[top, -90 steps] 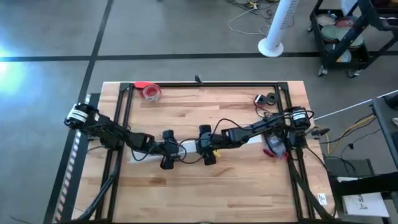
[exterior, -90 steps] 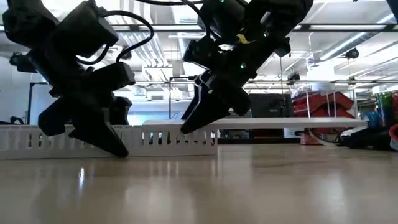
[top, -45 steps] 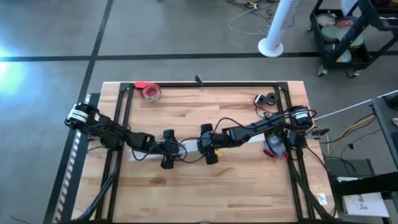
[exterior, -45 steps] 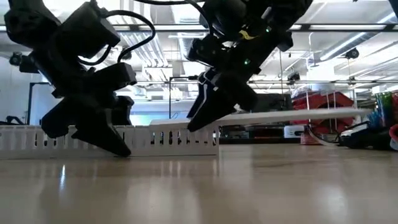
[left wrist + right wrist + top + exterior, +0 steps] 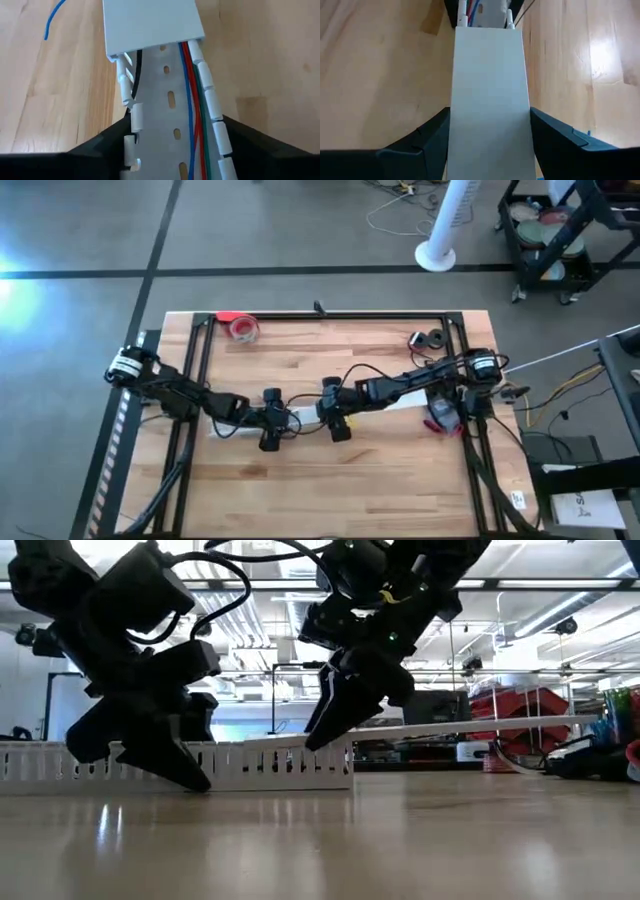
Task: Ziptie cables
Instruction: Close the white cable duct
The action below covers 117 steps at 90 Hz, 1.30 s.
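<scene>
- Jaws of the left gripper [image 5: 172,150] straddle the slotted white cable duct [image 5: 165,95], one dark finger [image 5: 107,142] on each side wall, clamped on it as far as the left wrist view shows.
- Jaws of the right gripper [image 5: 487,137] stand on either side of the flat white duct cover [image 5: 489,95], its long edges meeting the inner faces of both fingers [image 5: 420,140], so they appear closed on it.
- Inside the duct lie the cables [image 5: 191,100]: blue, red and green wires run side by side along one wall, and a black wire [image 5: 137,75] runs along the opposite wall.
- One end of the cover sits over the duct and hides the wires beyond that point; the other end is lifted clear of the duct in the low view [image 5: 460,726].
- Seen from above, the two grippers face each other over the duct near the middle of the wooden surface [image 5: 330,480], left gripper [image 5: 272,420] around the middle of the duct's length, right gripper [image 5: 333,413] just beside one end.
- Well apart from the duct, a red tape roll [image 5: 243,327] lies by the far edge of the surface.
- A loose blue wire [image 5: 52,17] lies on the wood near the duct.
</scene>
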Each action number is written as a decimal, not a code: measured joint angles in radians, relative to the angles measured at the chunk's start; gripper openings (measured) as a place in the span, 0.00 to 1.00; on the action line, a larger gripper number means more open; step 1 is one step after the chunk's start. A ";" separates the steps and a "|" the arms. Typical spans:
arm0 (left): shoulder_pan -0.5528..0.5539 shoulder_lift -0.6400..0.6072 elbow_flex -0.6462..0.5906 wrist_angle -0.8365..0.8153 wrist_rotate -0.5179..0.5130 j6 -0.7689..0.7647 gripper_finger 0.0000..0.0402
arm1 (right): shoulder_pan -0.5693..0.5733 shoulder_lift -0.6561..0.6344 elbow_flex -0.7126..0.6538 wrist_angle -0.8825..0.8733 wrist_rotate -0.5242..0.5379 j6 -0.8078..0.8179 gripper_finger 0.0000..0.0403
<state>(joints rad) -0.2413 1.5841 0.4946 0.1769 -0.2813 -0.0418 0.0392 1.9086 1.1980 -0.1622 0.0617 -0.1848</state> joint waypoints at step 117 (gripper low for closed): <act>0.000 -0.002 -0.003 0.104 -0.023 -0.034 0.61 | -0.005 0.157 0.161 0.068 -0.118 0.010 0.55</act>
<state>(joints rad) -0.2409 1.5825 0.4919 0.2806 -0.3038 -0.0759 0.0341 2.0659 1.3587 -0.0938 -0.0559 -0.1747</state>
